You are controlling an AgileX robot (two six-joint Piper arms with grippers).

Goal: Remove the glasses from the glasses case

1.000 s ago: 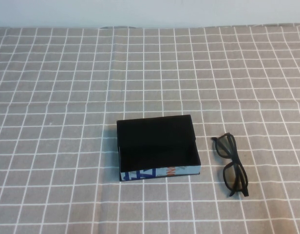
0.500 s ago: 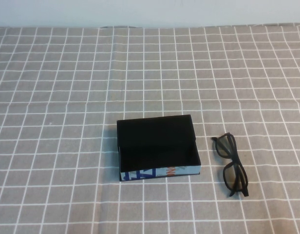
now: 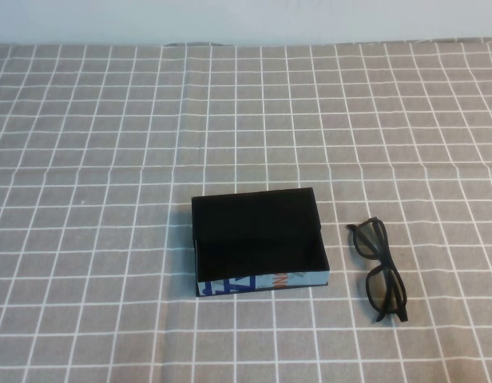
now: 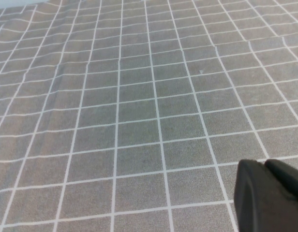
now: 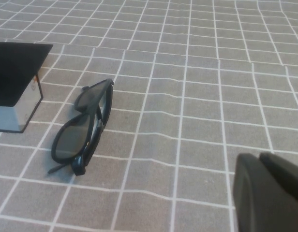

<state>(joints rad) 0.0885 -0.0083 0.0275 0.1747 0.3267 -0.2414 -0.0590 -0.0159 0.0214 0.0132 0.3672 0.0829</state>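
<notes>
Left hand: we see only a dark corner of the left hand (image 4: 267,195) in its wrist view, low over bare checked cloth; it is out of the high view, and we cannot tell whether it is spread or pressed together.
Surface: the surface (image 3: 110,144) is covered in grey cloth with a white grid, slightly rippled.
Glasses case: the glasses case (image 3: 258,241) sits near the middle, lid open, black interior; as far as the dark lining lets us judge, nothing lies inside.
Glasses: the glasses (image 3: 378,269) lie folded on the cloth just beside the case, to its right, not touching it.
Right hand: the right hand (image 5: 270,191) shows as a dark edge in its wrist view, near the glasses but apart from them; we cannot tell its state either.
Progress: we judge the task done, glasses out and resting.
Risk: any further sweep by the right arm could clip the glasses and slide them or snag an arm.
Risk: a cloth ripple dragged by either arm could shift the case against the glasses.
</notes>
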